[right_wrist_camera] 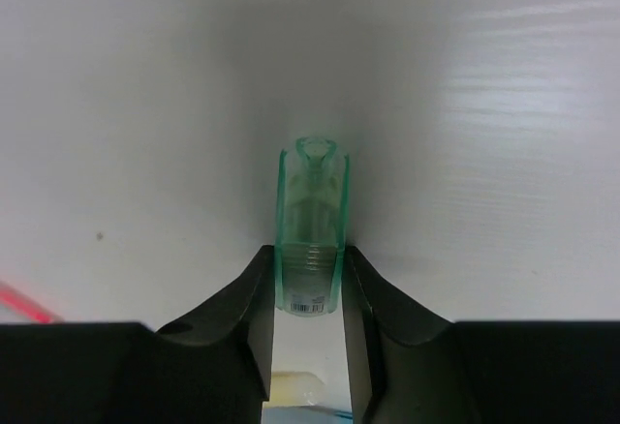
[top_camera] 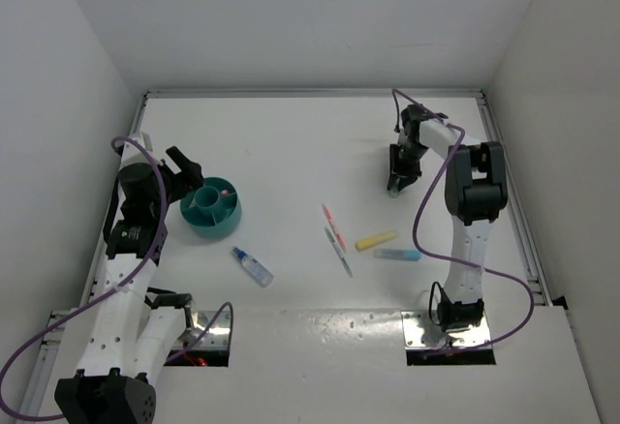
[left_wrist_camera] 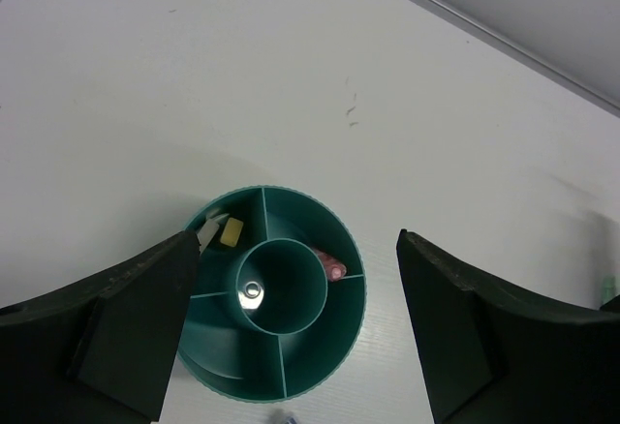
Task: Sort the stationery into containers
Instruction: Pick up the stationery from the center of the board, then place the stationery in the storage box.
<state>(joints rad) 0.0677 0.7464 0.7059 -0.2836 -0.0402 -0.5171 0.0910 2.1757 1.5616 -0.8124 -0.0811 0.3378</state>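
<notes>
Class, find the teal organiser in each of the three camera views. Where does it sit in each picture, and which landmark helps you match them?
Top external: the teal organiser sits left of centre.
Left wrist: bottom centre, below the open left gripper.
Right wrist: not in it; the mint marker and parts of other pens show.
Shared landmark: the pink item in one outer compartment, also seen in the left wrist view.

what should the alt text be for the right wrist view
The right tool grips a translucent mint marker between its two black fingers, the marker pointing away across the white table. A thin red pen just shows at the left edge.
</notes>
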